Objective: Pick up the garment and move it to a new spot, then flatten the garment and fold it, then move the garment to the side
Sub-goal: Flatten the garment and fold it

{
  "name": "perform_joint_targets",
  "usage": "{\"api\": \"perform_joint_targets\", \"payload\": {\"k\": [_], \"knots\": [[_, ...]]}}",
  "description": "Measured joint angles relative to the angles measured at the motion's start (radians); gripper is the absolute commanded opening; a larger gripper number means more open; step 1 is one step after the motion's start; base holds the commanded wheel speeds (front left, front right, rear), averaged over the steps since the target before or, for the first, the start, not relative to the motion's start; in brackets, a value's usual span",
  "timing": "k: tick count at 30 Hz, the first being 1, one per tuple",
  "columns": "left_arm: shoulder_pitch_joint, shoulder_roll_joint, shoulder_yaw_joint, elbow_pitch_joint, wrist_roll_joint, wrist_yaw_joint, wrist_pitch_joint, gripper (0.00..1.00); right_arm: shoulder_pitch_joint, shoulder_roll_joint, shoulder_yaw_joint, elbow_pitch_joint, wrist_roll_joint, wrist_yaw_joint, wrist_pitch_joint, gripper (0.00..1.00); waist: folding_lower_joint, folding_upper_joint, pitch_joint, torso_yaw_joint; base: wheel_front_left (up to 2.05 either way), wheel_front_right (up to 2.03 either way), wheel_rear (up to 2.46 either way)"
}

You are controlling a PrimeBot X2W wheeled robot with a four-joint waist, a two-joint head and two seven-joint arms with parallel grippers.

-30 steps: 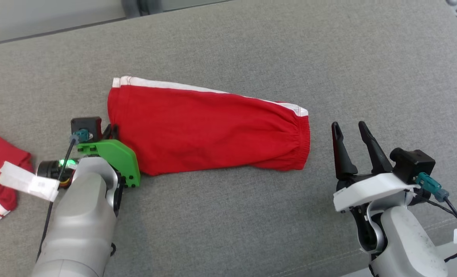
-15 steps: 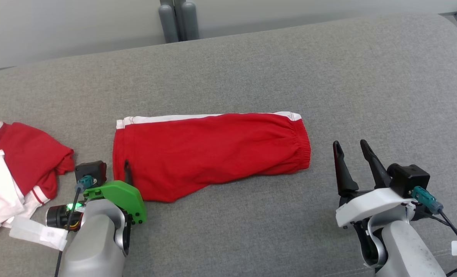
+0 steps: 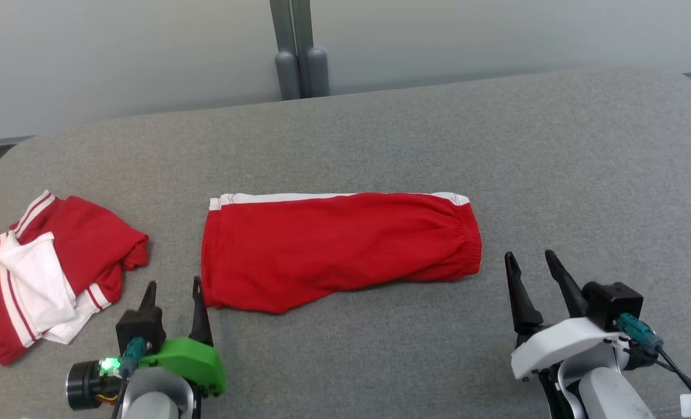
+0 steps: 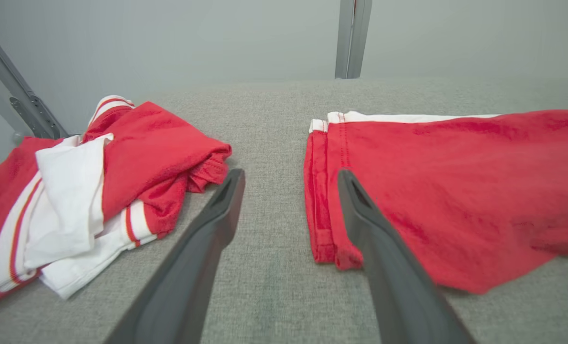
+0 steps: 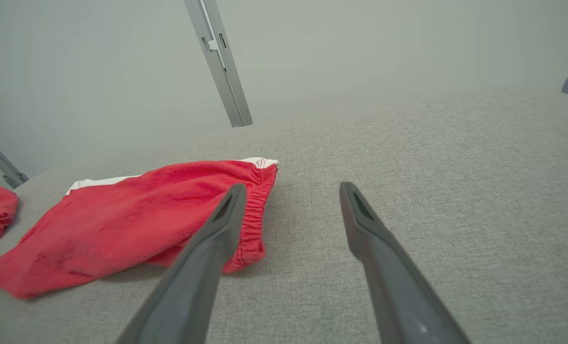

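Observation:
A folded pair of red shorts (image 3: 339, 247) with a white side stripe lies flat in the middle of the grey cushioned surface (image 3: 380, 134); the shorts (image 4: 446, 191) (image 5: 136, 220) also show in both wrist views. My left gripper (image 3: 173, 285) is open at the lower left, just off the shorts' left hem, with nothing between its fingers. At the lower right my right gripper (image 3: 530, 256) is open too, beside the elastic waistband end and clear of it.
A second red and white garment (image 3: 49, 279) lies crumpled at the left edge of the surface, and this crumpled garment (image 4: 92, 186) sits left of my left fingers. A grey post (image 3: 296, 52) stands behind the surface against a pale wall.
The camera has tilted up, so everything sits lower in view. My left gripper has let go of the shorts' left hem, opened, and drawn back toward me. The right gripper stays open.

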Motion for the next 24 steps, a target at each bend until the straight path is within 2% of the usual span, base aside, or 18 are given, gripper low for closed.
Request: {"api": "perform_joint_targets", "payload": {"k": [4,10,15,24], "knots": [[0.079,-0.001,0.003,-0.081,0.002,-0.016,0.0,1.0,0.019,0.0,0.0,0.009,0.006,0.0,0.0,1.0,-0.0001,0.0,-0.03,0.016,0.0,0.0,0.0],[0.151,0.0,-0.002,-0.138,-0.031,-0.012,0.0,1.0,0.027,0.0,-0.001,0.021,0.007,0.0,0.0,1.0,0.0,0.0,-0.043,0.044,0.0,0.0,0.0],[0.162,-0.001,-0.04,-0.155,-0.039,-0.023,0.0,1.0,0.014,0.0,0.005,0.084,0.014,0.0,0.0,1.0,0.0,0.0,-0.032,0.064,0.0,0.0,0.0],[0.132,-0.001,-0.075,-0.156,-0.024,-0.03,0.0,1.0,-0.098,0.001,0.023,0.239,0.077,0.0,0.0,1.0,0.0,0.0,0.018,0.11,0.0,0.0,0.0]]}}
